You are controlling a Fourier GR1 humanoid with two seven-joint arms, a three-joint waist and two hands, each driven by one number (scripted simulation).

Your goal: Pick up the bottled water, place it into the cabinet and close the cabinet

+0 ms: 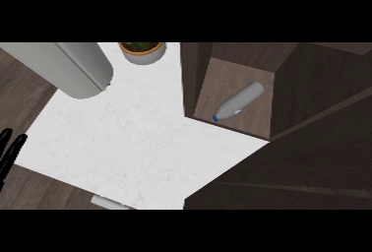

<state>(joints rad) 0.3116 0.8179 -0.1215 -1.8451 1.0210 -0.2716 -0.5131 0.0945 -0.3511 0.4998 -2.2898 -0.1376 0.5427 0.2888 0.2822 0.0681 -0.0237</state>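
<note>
Lower edge of the frame: a small pale object [109, 202] lies at the near edge of the white marble bench [123, 142]; too little shows to say what it is.

Far left, mid-height: a black hand [10, 147] shows at the picture's edge, fingers straight and slightly spread, pointing up, holding nothing. It is the robot's left hand, beside the bench's left edge. The right hand is not visible.

Right half: dark wood cabinet [291, 162], its door open. The inner shelf [218, 88] is visible in the upper middle-right. The water bottle [238, 102] lies on its side on that shelf, blue cap toward the lower left, body angled to the upper right. Nothing touches it.

Upper left: a large grey cylinder [69, 66] slants across the bench's far corner.

Top centre: a potted plant [142, 50] stands on the bench, just left of the cabinet wall.
</note>
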